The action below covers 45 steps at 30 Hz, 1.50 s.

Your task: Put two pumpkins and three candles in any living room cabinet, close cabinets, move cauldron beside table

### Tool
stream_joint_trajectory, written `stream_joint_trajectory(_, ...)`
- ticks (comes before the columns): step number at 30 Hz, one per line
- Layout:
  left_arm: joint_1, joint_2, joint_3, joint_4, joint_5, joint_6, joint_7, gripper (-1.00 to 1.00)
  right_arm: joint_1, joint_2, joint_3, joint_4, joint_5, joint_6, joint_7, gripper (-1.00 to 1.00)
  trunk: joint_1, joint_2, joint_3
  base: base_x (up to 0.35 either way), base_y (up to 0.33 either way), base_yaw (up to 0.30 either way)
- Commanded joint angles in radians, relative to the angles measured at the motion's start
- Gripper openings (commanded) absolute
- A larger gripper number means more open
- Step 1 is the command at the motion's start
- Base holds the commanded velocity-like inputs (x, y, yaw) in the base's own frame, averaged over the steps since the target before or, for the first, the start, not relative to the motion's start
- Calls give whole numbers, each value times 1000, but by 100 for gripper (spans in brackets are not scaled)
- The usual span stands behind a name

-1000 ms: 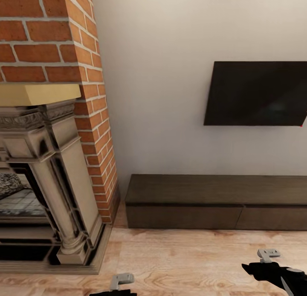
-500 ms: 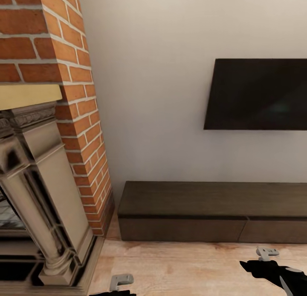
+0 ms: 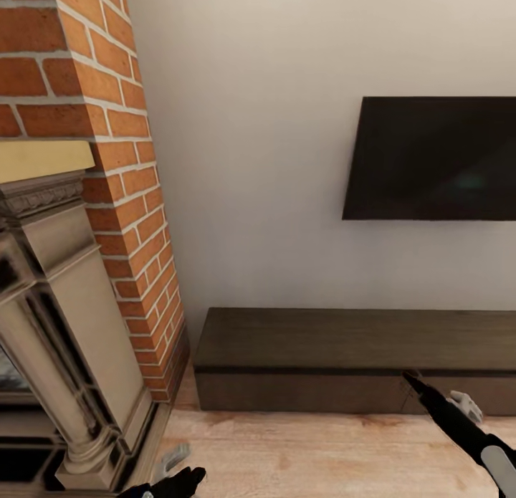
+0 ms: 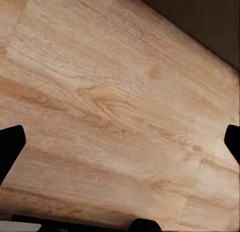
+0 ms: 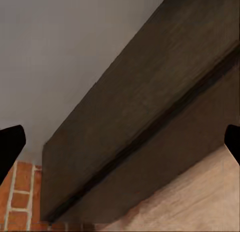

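The right gripper (image 3: 412,380) has risen toward the long, low dark-brown wood cabinet (image 3: 351,340) against the wall, fingers spread wide and empty. The left gripper (image 4: 120,142), also spread wide, hangs over the pale wooden plank floor (image 4: 100,101). The cabinet's drawer fronts are all closed.

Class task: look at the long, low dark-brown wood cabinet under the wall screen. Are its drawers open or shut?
Shut. The dark-brown wood cabinet's flat drawer fronts sit flush, with no pale interior exposed.

Even, bright, diffuse light; source not visible. Soft shadow under cabinet (image 3: 344,372) top lip. Fireplace surround (image 3: 50,340) at 8 o'clock smeared. Wrist views slightly soft.
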Motion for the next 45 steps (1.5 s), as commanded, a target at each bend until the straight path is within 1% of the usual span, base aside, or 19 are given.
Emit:
stream_joint_trajectory(1, 0, -3, 12, -7, 20, 7, 3, 100, -2, 0, -4, -1, -67, 8, 22, 100, 4, -8, -4, 6, -2, 0)
stream_joint_trajectory(2, 1, -4, 19, -12, 27, 7, 3, 100, -3, 0, -5, -1, -115, 7, 40, 100, 8, -15, -7, 5, -2, 0)
stream_joint_trajectory(3, 4, -3, 32, -21, 39, 7, 2, 100, -8, 0, -7, -2, -193, 6, 70, 100, 12, -22, -11, 3, -1, 0)
stream_joint_trajectory(4, 14, 0, 46, -30, 51, 7, 2, 100, -18, 0, -9, -1, -246, 5, 89, 100, 15, -29, -14, 2, -1, 0)
stream_joint_trajectory(6, 32, 3, 70, -60, 78, 8, 1, 100, -53, 0, -11, 13, -291, 5, 105, 100, 23, -43, -20, 1, 0, 0)
stream_joint_trajectory(8, 67, 5, 88, -116, 102, 9, 1, 100, -99, 1, -16, 54, -315, 5, 113, 100, 31, -57, -26, 0, 0, 0)
stream_joint_trajectory(10, 83, 5, 92, -140, 108, 8, 1, 100, -114, 0, -19, 71, -320, 4, 114, 100, 38, -71, -33, 0, 0, 0)
stream_joint_trajectory(12, 144, 5, 108, -233, 119, 6, 1, 100, -171, 1, -35, 140, -329, 5, 117, 100, 46, -85, -39, 0, 0, 0)
stream_joint_trajectory(17, 213, 2, 179, -338, 153, 6, 2, 100, -275, 2, -63, 283, -336, 9, 119, 100, 65, -120, -54, 0, 0, 0)
stream_joint_trajectory(18, 246, 4, 227, -375, 207, 5, 2, 100, -329, 3, -73, 367, -367, 12, 121, 100, 69, -127, -58, 0, 0, 0)
stream_joint_trajectory(19, 257, 4, 247, -387, 227, 5, 2, 100, -342, 3, -75, 388, -403, 12, 123, 100, 73, -134, -61, 0, 0, 0)
stream_joint_trajectory(20, 265, 4, 265, -399, 241, 5, 1, 100, -350, 3, -76, 402, -443, 12, 126, 100, 77, -141, -64, 0, 0, 0)
stream_joint_trajectory(24, 274, 5, 287, -418, 256, 6, 1, 100, -360, 3, -76, 421, -509, 8, 130, 100, 92, -169, -76, 0, 0, 0)
stream_joint_trajectory(29, 281, 5, 289, -432, 262, 6, -4, 100, -363, 5, -74, 431, -533, 7, 132, 100, 111, -204, -92, 0, 0, 0)
stream_joint_trajectory(34, 289, 4, 295, -438, 263, 6, -7, 100, -364, 17, -72, 434, -534, 4, 131, 100, 130, -239, -108, 0, 0, 0)
stream_joint_trajectory(38, 297, 4, 347, -444, 272, 7, -9, 100, -364, 22, -70, 434, -531, 3, 126, 100, 146, -267, -120, 0, 0, 0)
stream_joint_trajectory(43, 346, 2, 391, -531, 338, 24, -11, 100, -364, 23, -71, 430, -531, 4, 124, 100, 165, -302, -136, 0, 0, 0)
stream_joint_trajectory(44, 389, 1, 401, -596, 377, 31, -16, 100, -364, 23, -71, 429, -531, 6, 121, 100, 169, -309, -139, 0, 0, 0)
stream_joint_trajectory(45, 411, 1, 407, -622, 398, 32, -24, 100, -364, 23, -71, 428, -530, 8, 117, 100, 173, -316, -142, 0, 0, 0)
